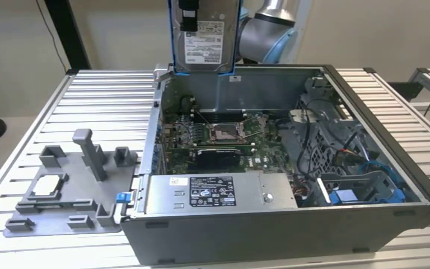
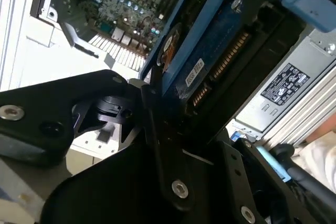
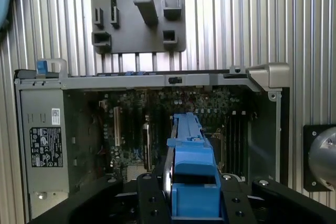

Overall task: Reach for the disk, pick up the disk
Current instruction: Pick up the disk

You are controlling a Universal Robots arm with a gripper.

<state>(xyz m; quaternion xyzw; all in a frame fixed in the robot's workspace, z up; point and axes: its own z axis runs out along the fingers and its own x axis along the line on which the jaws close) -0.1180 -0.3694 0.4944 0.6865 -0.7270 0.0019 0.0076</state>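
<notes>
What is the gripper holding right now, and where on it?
The gripper holds the disk upright above the open case, fingers clamped either side of its blue bracket at the upper end.

Silver-grey, blue-capped arm (image 1: 266, 29); black, screw-studded claw (image 3: 193, 199)

Ribbed silver-grey metal worktop (image 1: 88, 106) and its load. An open computer case (image 1: 275, 235) stands directly on the ribs, side panel off, interior facing up. A grey moulded fixture plate (image 1: 65, 193) with upright pegs lies flat just beside the case, on the exterior view's left of it. In the first wrist view, a black square mount (image 3: 315, 156) sits just beside the case.
</notes>
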